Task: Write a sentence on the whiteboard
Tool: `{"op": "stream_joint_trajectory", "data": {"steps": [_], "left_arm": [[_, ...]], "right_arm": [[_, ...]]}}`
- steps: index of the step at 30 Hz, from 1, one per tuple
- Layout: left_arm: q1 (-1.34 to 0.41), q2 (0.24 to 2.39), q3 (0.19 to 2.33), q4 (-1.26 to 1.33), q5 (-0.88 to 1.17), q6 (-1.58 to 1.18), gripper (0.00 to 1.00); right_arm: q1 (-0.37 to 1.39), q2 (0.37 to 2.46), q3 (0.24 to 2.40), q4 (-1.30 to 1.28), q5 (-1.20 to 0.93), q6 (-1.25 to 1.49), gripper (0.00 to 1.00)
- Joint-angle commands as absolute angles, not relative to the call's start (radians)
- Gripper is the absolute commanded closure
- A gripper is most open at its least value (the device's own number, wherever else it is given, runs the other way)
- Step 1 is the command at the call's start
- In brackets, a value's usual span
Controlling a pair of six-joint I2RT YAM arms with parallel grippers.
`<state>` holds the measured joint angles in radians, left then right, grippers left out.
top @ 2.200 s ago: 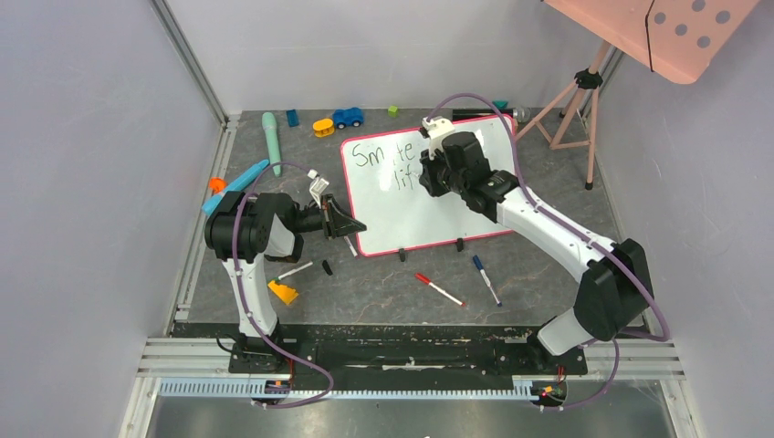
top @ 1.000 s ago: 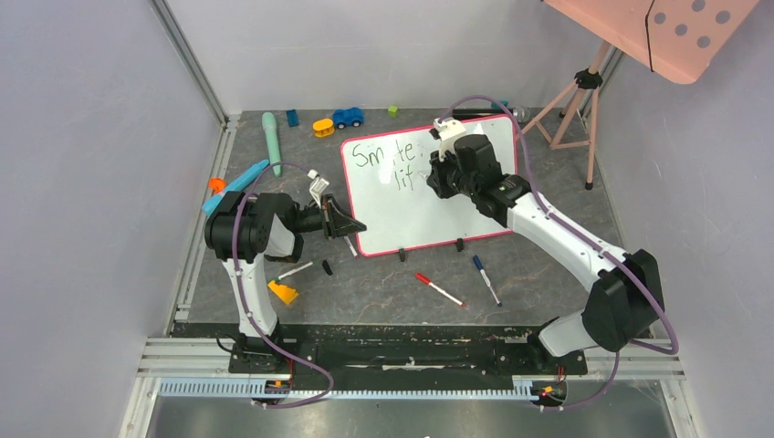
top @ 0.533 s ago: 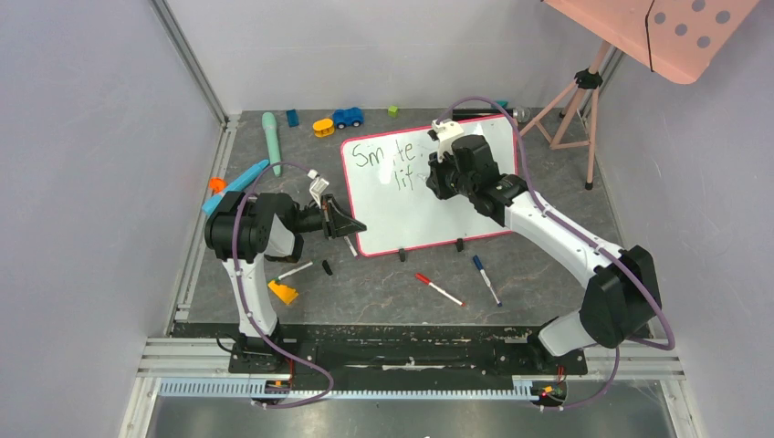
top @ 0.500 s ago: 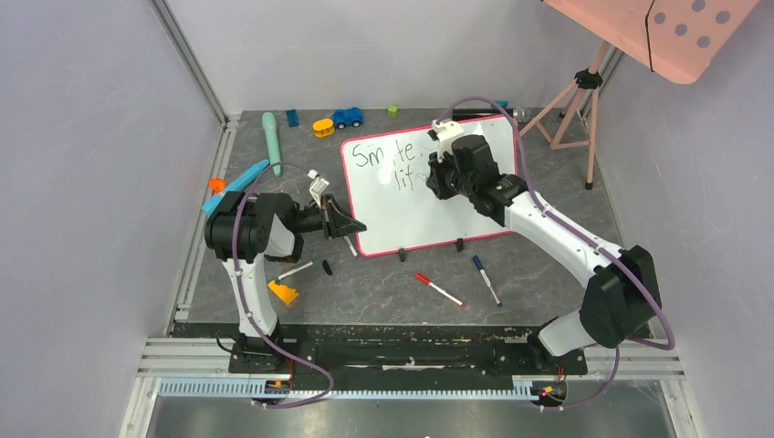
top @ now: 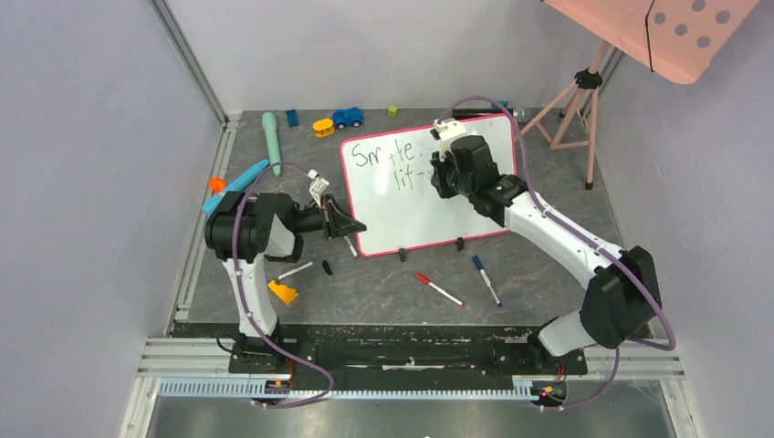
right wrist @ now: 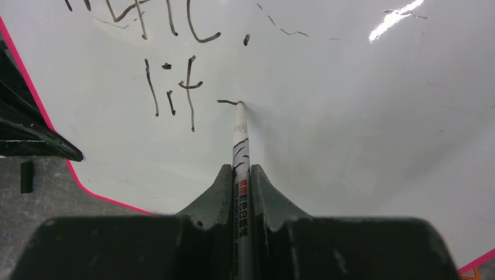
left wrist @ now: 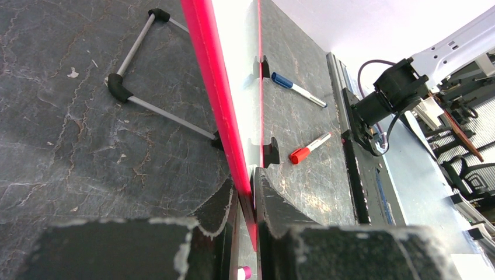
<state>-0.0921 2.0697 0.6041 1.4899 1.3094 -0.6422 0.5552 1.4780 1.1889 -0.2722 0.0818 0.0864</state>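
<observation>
Black scrawl of the sentence (top: pixel 391 157) reads something like "Sm tte." over "lif-" on the whiteboard (top: pixel 415 214) standing on the table (top: pixel 365 283), with my right gripper (right wrist: pixel 240 175) pinching the marker (right wrist: pixel 240 140) tip-down on that dash, my left gripper (left wrist: pixel 245 189) clamped on the board's pink edge, and the marker label too small for me to read.

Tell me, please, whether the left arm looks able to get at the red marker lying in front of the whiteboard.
Probably not as things stand: the left arm has its jaws shut on the whiteboard frame. The red marker lies unobstructed on the table nearby, but reaching it means releasing the board.
</observation>
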Motion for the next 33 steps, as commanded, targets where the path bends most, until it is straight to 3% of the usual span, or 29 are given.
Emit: {"op": "stream_joint_trajectory", "data": {"steps": [1,19,33], "left_arm": [[-0.101,2.083,0.598,1.557,1.356,-0.546,0.85],[-0.102,2.083,0.596,1.557,1.356,-0.545,0.85],[-0.103,2.082,0.596,1.557,1.356,-0.546,0.85]], "right_arm": [[0.549,1.468,1.204,-0.287,0.172,0.082,1.0],[0.547,1.39,1.19,-0.198,0.052,0.069,1.0],[0.546,1.446,1.221,-0.199,0.034,0.075,1.0]]}}
